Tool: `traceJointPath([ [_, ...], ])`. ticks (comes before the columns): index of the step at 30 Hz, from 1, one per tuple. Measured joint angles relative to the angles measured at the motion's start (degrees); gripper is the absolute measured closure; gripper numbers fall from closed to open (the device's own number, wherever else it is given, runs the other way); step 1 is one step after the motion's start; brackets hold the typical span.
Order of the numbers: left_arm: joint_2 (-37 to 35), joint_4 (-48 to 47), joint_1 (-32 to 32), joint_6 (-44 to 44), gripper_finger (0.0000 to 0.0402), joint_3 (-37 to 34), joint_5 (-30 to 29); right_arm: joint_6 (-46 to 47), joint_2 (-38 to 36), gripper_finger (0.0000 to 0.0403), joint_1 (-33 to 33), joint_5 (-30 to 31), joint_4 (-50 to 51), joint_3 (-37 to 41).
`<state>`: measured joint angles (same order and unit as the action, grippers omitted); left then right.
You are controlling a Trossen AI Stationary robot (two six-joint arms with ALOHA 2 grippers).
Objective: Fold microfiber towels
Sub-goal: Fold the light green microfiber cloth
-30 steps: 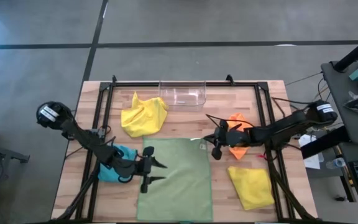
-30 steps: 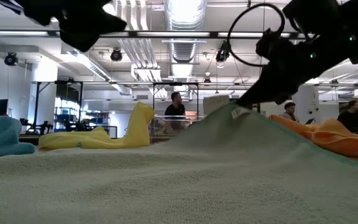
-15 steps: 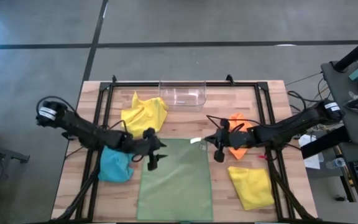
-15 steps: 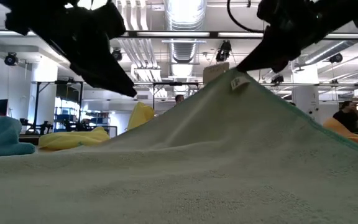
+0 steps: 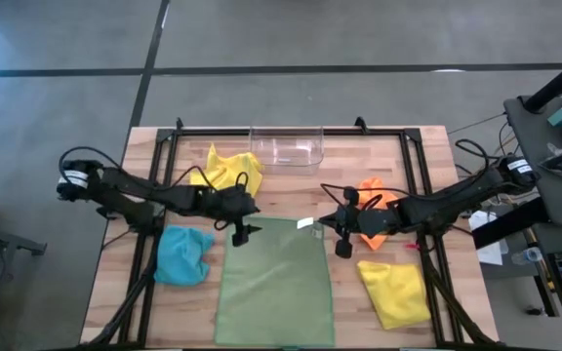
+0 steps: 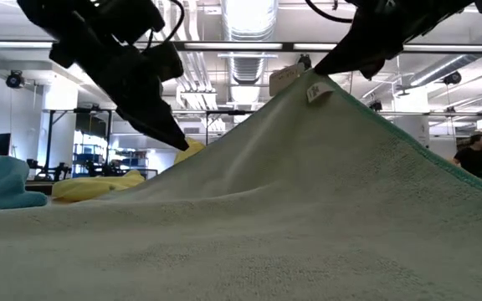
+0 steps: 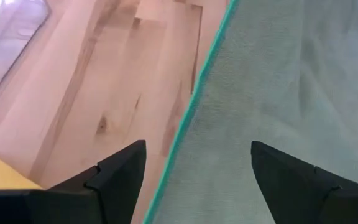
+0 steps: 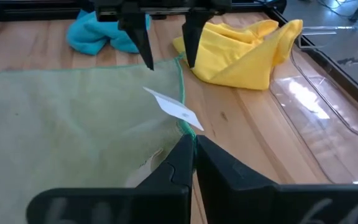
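My left pincer (image 5: 245, 234) moved from the green towel's (image 5: 276, 288) near-left area to its far-left corner. Its fingers spread wider. My right pincer (image 5: 339, 230) lifted its corner higher.

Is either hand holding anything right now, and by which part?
The right hand pinches the pale green towel at its far corner by the white tag, lifting it. The left hand is open over the other far corner, holding nothing.

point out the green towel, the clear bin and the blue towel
green towel (image 5: 276, 283), high view, middle of the flat cloth
clear plastic bin (image 5: 286, 147), high view, its floor
light blue towel (image 5: 181, 255), high view, centre of the bunched heap
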<state>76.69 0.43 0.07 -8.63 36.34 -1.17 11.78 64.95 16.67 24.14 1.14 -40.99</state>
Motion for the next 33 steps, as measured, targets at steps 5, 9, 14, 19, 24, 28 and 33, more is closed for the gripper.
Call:
traceJointPath([
  [5, 0.0, -2.0, 4.3, 2.9, 0.0127, 0.0, 1.2, 0.7, 0.0, 0.0395, 0.0, 0.0, 0.0, 0.0],
  [9, 0.4, -5.1, 8.3, 3.5, 0.0127, -0.1, 4.7, 0.7, 0.0, 0.0395, 0.0, -0.1, 0.0, 0.0],
  [14, 0.4, -5.7, 9.3, 5.1, 0.0133, -0.2, 9.4, 1.3, 0.0, 0.0395, 0.3, 0.0, -0.1, 0.0],
  [19, 0.4, -5.6, 9.6, 6.0, 0.0153, -0.2, 11.2, 1.3, 0.0, 0.0395, 0.8, -0.1, -0.1, 0.0],
  [24, 2.6, -5.6, 9.6, 5.9, 0.0163, -0.3, 11.5, 1.9, 0.0, 0.0395, 1.5, -0.1, -0.1, 0.0],
  [28, 5.6, -5.6, 9.6, 5.5, 0.0165, -0.3, 11.6, 1.8, 0.0, 0.0395, 2.0, 0.0, -0.1, 0.0],
  [33, 8.1, -7.2, 9.8, 5.9, 0.0165, -0.3, 11.6, 1.8, 0.0, 0.0395, 2.6, 0.0, -0.1, 0.0],
])
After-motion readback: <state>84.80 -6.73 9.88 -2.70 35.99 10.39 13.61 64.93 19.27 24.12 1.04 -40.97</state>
